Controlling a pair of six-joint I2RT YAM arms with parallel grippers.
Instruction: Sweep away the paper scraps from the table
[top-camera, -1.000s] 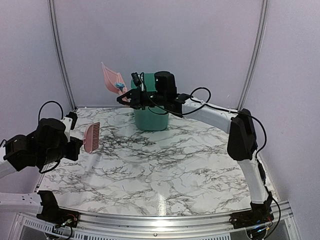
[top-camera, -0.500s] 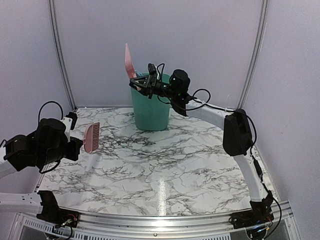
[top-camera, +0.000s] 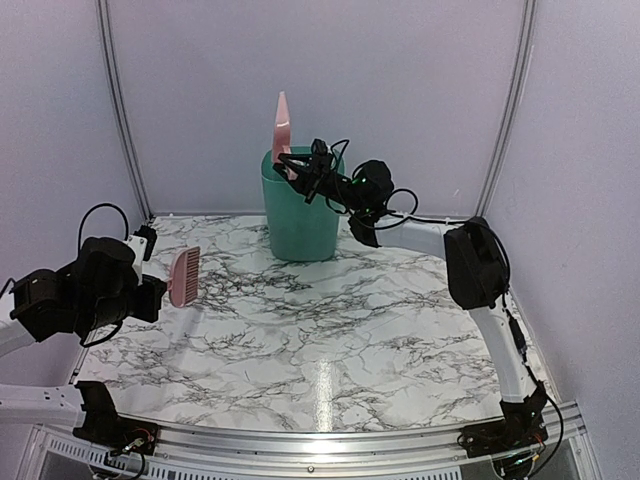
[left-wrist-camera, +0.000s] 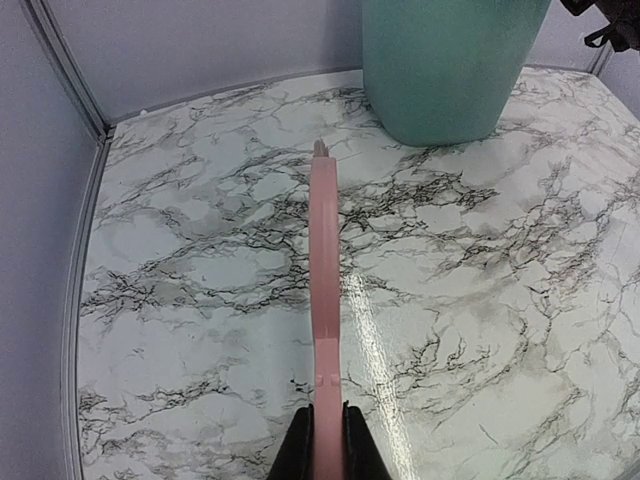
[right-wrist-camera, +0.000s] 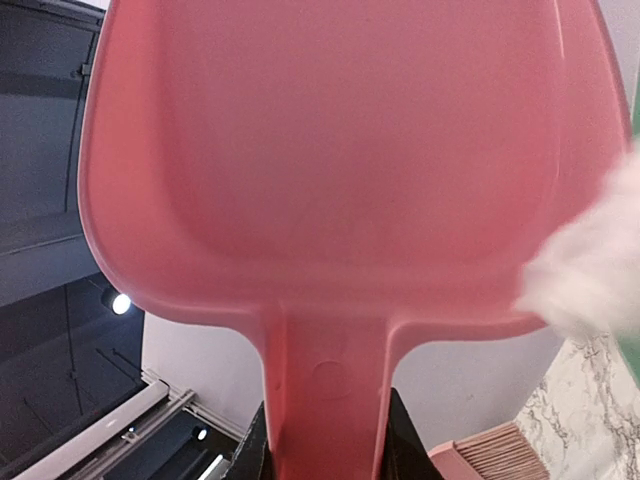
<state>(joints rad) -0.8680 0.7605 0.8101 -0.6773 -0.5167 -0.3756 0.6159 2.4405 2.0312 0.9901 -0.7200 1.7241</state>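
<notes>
A white paper scrap shows at the right edge of the right wrist view. The marble table (top-camera: 330, 340) shows bare veined surface in the top and left wrist (left-wrist-camera: 200, 280) views. My right gripper (top-camera: 297, 168) is shut on the handle of the pink dustpan (top-camera: 283, 122), held edge-up above the teal bin (top-camera: 300, 215). In the right wrist view the dustpan (right-wrist-camera: 340, 150) fills the frame and its scoop looks empty. My left gripper (top-camera: 150, 290) is shut on the pink comb-like brush (top-camera: 183, 274), held above the table's left side. The brush shows edge-on in the left wrist view (left-wrist-camera: 323, 300).
The teal bin stands at the back middle of the table; it also shows in the left wrist view (left-wrist-camera: 450, 60). Grey walls with metal posts (top-camera: 120, 110) enclose the back and sides. A metal front edge (top-camera: 320, 445) runs along the near side.
My right gripper has swung the dustpan from left of the bin to over its rim and tipped it upright. The blue scrap seen in it earlier is gone. The left arm has not moved.
</notes>
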